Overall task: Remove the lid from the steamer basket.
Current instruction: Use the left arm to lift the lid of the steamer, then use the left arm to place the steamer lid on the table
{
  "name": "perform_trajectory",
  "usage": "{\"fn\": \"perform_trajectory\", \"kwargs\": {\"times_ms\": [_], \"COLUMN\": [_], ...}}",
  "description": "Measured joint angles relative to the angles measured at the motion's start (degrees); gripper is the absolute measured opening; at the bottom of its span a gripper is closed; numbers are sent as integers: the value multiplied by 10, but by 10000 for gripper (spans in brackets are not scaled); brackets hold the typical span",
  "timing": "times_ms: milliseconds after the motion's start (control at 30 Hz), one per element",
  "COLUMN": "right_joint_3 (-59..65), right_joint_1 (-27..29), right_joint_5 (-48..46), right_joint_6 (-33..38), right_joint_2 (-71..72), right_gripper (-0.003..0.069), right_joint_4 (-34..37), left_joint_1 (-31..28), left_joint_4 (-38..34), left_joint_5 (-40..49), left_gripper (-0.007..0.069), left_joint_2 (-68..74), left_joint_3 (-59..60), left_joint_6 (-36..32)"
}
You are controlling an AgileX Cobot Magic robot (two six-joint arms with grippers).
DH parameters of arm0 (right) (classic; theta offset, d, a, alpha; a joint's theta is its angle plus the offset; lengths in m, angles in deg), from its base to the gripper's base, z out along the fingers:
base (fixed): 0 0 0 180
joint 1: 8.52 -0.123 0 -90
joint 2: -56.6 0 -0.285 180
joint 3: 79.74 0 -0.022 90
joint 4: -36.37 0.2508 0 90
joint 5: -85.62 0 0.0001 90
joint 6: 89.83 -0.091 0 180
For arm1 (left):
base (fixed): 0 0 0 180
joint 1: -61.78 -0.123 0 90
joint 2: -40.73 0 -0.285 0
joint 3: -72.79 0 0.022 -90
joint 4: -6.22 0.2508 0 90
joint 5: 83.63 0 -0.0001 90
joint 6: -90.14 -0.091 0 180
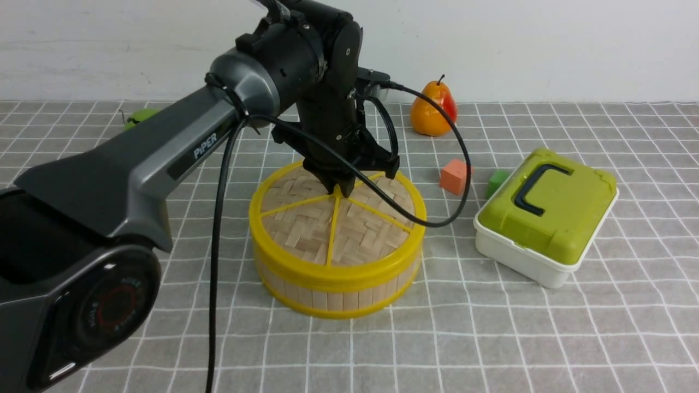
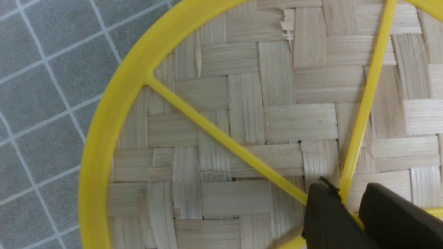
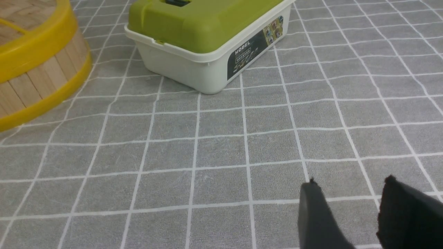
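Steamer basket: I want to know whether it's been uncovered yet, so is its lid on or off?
On: the lid sits level on the steamer basket, its yellow rim meeting the slatted wall.

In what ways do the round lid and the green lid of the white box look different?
The round lid is a disc, whereas the green lid is roughly rectangular. The round lid is woven bamboo with yellow rim and spokes; the green lid is smooth. The round lid has a small central knob, the green lid a dark handle. Both sit on their containers.
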Motion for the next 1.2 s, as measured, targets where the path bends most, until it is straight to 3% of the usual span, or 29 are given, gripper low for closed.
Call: {"fn": "perform_trajectory", "kwargs": {"times_ms": [400, 700, 800, 1000, 1200], "right_joint_3": [0, 0, 0, 0, 0], "right_joint_1": [0, 0, 0, 0, 0], "right_joint_5": [0, 0, 0, 0, 0], "right_joint_6": [0, 0, 0, 0, 0], "right_joint_2": [0, 0, 0, 0, 0], "right_gripper": [241, 241, 241, 241, 241], "right_joint_4": [0, 0, 0, 0, 0], "left_joint_1": [-16, -142, -193, -228, -235], "left_joint_4": [62, 72, 76, 75, 76], "left_joint_5": [0, 0, 0, -28, -157], "left_gripper": [110, 110, 110, 110, 110], "left_joint_2": [-124, -190, -217, -214, -170], "left_joint_3": [-32, -16, 67, 213, 337], "left_joint_6": [0, 21, 32, 51, 99]}}
